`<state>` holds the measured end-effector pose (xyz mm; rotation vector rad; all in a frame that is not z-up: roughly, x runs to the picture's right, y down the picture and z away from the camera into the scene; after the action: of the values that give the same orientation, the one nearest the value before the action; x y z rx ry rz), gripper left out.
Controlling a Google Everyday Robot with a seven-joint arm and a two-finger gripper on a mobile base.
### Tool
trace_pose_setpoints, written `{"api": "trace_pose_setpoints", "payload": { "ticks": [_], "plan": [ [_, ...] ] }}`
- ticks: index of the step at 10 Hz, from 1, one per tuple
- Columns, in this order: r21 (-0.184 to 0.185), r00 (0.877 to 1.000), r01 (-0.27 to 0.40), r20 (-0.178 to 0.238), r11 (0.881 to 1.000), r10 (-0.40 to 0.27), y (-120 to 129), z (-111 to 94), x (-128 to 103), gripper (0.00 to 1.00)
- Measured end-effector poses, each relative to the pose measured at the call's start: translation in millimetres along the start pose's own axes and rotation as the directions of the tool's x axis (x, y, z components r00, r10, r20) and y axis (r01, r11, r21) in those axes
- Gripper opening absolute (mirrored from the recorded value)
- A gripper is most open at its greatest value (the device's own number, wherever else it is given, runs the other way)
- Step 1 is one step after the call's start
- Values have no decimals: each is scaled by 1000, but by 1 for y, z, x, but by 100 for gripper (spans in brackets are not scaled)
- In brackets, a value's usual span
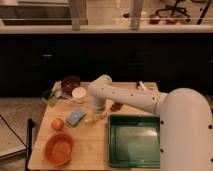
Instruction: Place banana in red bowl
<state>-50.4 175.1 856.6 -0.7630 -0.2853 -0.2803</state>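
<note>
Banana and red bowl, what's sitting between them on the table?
In the camera view, a blue sponge and an orange lie between the banana and the red bowl. The claw is right above the banana.

This looks like an office break area or micro-kitchen. A small wooden desk (95,145) stands before a long dark counter (105,55) running across the far side, and beyond it office chairs (172,10) sit on a pale floor. Kitchenware covers the desk: a green tray (134,142), bowls and cups. The gripper (96,114) hangs low over the desk's middle.
</note>
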Motion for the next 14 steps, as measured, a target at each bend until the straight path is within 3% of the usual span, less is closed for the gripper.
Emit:
{"api": "trace_pose_setpoints", "payload": {
  "ticks": [2,11,14],
  "plan": [
    [-22,1000,9,-2,1000,-9,-1,7,-2,1],
    [-25,1000,22,-15,999,-23,0,5,-6,0],
    [-7,998,52,-47,999,-52,-1,-19,-22,0]
  ]
}}
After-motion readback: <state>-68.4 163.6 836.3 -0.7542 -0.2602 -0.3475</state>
